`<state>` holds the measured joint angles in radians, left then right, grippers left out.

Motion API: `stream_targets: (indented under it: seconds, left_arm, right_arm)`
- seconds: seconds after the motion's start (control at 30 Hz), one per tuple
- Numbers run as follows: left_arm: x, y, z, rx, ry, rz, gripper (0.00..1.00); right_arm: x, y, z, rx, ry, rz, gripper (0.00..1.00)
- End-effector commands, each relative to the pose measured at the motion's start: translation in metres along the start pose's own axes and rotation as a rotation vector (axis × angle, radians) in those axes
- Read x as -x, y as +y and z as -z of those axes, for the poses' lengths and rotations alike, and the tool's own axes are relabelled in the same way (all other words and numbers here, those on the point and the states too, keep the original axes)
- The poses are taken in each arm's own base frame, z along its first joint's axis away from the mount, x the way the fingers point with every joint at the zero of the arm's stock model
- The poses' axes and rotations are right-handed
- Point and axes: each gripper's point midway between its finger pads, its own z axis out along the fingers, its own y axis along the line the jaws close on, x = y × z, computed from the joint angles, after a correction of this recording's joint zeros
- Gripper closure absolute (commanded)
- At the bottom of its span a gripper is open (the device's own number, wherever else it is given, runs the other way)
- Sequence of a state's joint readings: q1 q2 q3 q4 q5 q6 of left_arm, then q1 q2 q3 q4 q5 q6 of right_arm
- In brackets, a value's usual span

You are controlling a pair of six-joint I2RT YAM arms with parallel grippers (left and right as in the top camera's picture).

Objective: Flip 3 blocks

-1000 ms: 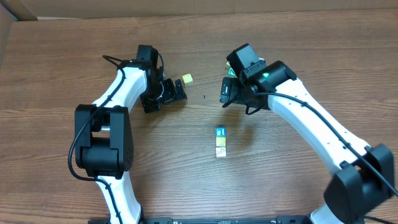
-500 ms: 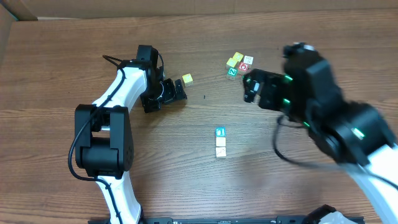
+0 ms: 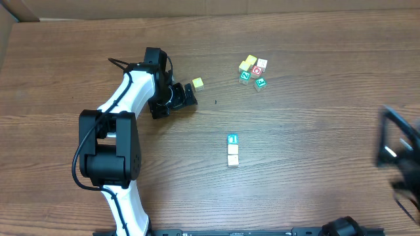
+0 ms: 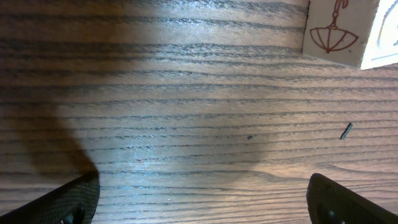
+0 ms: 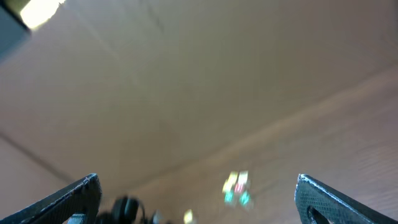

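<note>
Three blocks lie in a short column mid-table: a cyan-faced block (image 3: pixel 232 139), a pale yellow block (image 3: pixel 232 150) below it and a cream-white block (image 3: pixel 232 160) nearest the front. My left gripper (image 3: pixel 176 102) (image 4: pixel 204 200) rests low over bare wood at the back left, open and empty, well away from the column. My right gripper (image 3: pixel 396 152) (image 5: pixel 199 200) is a blur at the table's right edge, raised, open and holding nothing. The right wrist view is smeared by motion.
A lone yellow cube (image 3: pixel 197 83) sits just right of the left gripper; the left wrist view shows a cube face with a red umbrella print (image 4: pixel 339 30) at top right. A cluster of yellow, red-marked and green-marked cubes (image 3: pixel 252 71) (image 5: pixel 236 186) lies at the back.
The right arm has swung from over the back cluster out to the right edge, uncovering those cubes. The left arm and the three blocks have not moved.
</note>
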<state>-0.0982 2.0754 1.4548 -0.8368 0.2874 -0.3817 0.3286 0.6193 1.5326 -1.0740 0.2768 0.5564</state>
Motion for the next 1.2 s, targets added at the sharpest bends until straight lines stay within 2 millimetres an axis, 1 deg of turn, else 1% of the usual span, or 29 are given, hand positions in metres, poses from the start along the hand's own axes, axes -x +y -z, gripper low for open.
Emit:
stream_targets:
  seconds: [0.0, 0.1, 0.17, 0.23, 0.3, 0.43, 0.57, 0.63, 0.73, 0.9, 0.97, 1.17]
  left_arm:
    - [-0.005, 0.005, -0.014, 0.017, 0.028, -0.021, 0.0]
    - [-0.005, 0.005, -0.014, 0.018, 0.028, -0.021, 0.0]
    - [-0.005, 0.005, -0.014, 0.017, 0.028, -0.021, 0.0]
    - [-0.005, 0.005, -0.014, 0.017, 0.028, -0.021, 0.0]
    - [-0.005, 0.005, -0.014, 0.018, 0.027, -0.021, 0.0]
    - [-0.005, 0.005, -0.014, 0.018, 0.027, -0.021, 0.0]
    - [-0.005, 0.005, -0.014, 0.018, 0.027, -0.021, 0.0]
    - [-0.005, 0.005, -0.014, 0.018, 0.027, -0.021, 0.0]
    - [-0.005, 0.005, -0.014, 0.018, 0.027, -0.021, 0.0]
    - [-0.005, 0.005, -0.014, 0.018, 0.027, -0.021, 0.0]
    - [-0.005, 0.005, -0.014, 0.017, 0.028, -0.021, 0.0]
    - [-0.005, 0.005, -0.014, 0.018, 0.028, -0.021, 0.0]
  right_arm:
    - [0.013, -0.02, 0.031, -0.048, -0.118, 0.04, 0.0]
    - [0.022, -0.031, 0.057, -0.055, -0.236, 0.011, 0.0]
    - [0.029, -0.033, 0.07, -0.045, -0.328, -0.011, 0.0]
    - [0.036, -0.034, 0.077, -0.028, -0.422, -0.033, 0.0]
    - [0.04, -0.036, 0.076, -0.017, -0.494, -0.047, 0.0]
    - [0.044, -0.038, 0.064, 0.009, -0.605, -0.076, 0.0]
    - [0.035, -0.04, 0.046, 0.083, -0.678, -0.131, 0.0]
    - [0.026, -0.044, 0.039, 0.126, -0.697, -0.17, 0.0]
    - [0.007, -0.054, 0.028, 0.17, -0.699, -0.242, 0.0]
    - [-0.022, -0.073, 0.006, 0.175, -0.667, -0.311, 0.0]
    - [-0.029, -0.077, -0.001, 0.179, -0.662, -0.319, 0.0]
    - [-0.042, -0.079, -0.017, 0.211, -0.656, -0.304, 0.0]
